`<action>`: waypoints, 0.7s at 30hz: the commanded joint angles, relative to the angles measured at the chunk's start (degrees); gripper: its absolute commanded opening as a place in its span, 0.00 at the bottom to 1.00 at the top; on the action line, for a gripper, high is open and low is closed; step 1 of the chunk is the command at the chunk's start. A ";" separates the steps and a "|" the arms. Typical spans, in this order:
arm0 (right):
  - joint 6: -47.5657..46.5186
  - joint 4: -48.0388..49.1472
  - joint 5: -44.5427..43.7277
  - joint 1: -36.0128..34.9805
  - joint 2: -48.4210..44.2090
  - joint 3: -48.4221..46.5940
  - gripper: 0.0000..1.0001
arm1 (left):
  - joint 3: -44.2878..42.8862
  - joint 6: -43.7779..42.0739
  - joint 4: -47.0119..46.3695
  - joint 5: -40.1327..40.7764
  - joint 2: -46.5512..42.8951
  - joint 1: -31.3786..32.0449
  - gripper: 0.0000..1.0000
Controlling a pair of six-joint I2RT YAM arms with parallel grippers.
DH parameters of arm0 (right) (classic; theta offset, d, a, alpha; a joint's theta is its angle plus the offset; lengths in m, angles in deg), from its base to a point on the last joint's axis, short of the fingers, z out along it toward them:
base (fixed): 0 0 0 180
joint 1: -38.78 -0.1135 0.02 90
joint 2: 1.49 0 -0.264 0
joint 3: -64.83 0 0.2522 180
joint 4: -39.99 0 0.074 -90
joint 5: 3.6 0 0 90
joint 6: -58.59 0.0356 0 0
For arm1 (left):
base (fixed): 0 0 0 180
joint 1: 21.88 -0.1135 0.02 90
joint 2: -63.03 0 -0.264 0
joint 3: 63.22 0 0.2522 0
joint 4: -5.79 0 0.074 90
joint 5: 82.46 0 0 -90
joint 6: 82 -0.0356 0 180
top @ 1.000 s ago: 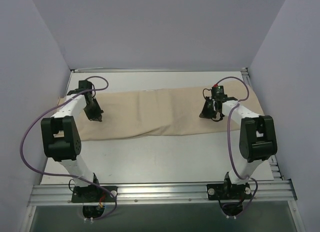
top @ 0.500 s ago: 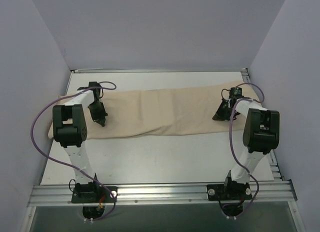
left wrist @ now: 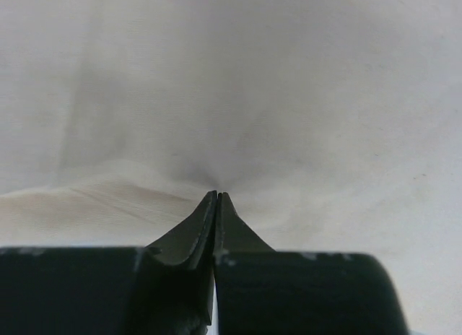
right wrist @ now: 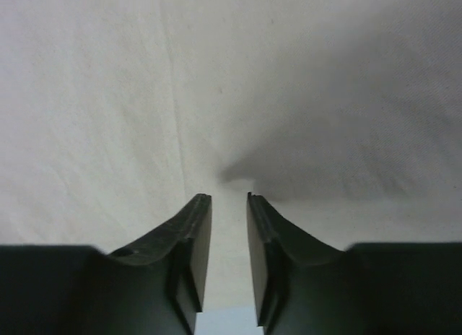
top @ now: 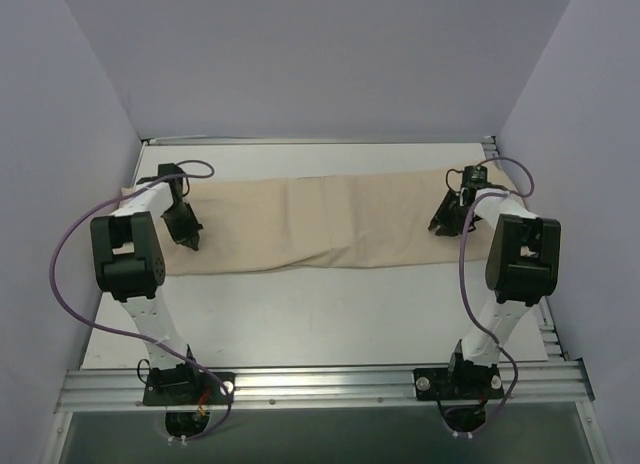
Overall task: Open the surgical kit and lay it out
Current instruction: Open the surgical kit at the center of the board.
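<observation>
Left gripper (left wrist: 217,194), centre-left in the overhead view, is closed just over the cloth wrap (top: 320,224) and holds nothing. The right gripper (right wrist: 229,198), centre-right, stands slightly parted over the cloth and holds nothing. The wrap lies stretched across the table (top: 300,314), apparently unopened. A one-sided pull could drag the cloth askew.

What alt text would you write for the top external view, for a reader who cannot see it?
A long beige cloth wrap lies spread sideways across a white table. From the near edge, the left pincer reaches its left end and the right pincer its right end.
</observation>
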 commanded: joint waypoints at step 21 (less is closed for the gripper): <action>4.46 -15.43 -22.95 -17.03 30.89 -61.53 0.55 | 2.15 -2.51 -3.40 -15.84 -11.62 -0.67 0.33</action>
